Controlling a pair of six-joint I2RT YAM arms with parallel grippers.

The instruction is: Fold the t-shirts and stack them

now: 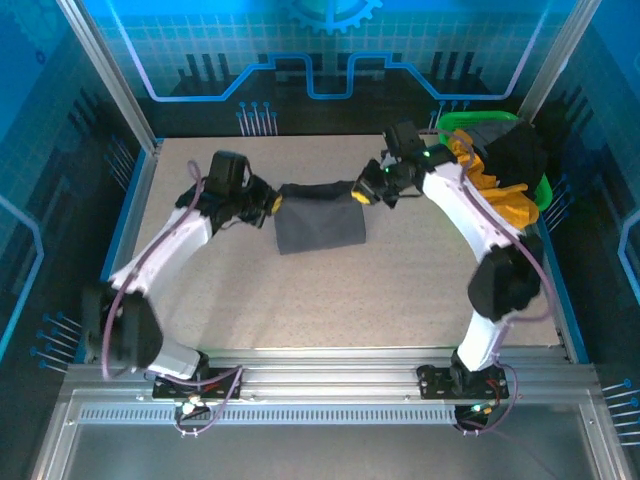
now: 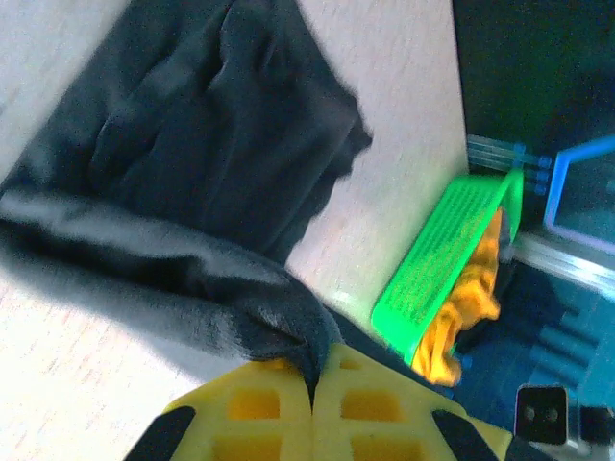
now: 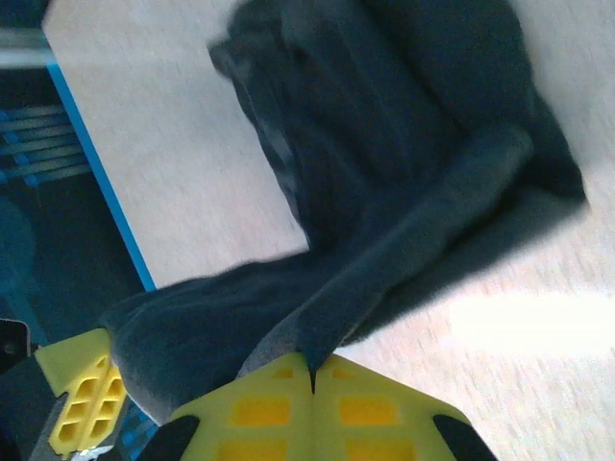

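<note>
A dark charcoal-grey t-shirt [image 1: 318, 222] lies partly folded in the middle of the table, its far edge lifted into a taut band between both grippers. My left gripper [image 1: 274, 204] is shut on the band's left end, and the cloth [image 2: 192, 163] runs pinched into the seam of the yellow fingers [image 2: 259, 408]. My right gripper [image 1: 361, 192] is shut on the right end, where the same cloth [image 3: 384, 144] enters its yellow fingers [image 3: 375, 408]. More t-shirts, mustard-yellow [image 1: 500, 190] and black [image 1: 515, 150], sit in the basket at the far right.
A bright green plastic basket [image 1: 478, 120] stands at the table's far right corner, also seen as the green basket [image 2: 442, 264] in the left wrist view. Blue walls and metal posts surround the speckled tabletop [image 1: 330, 300]. The left gripper's finger [image 3: 82, 403] shows at the right wrist view's edge.
</note>
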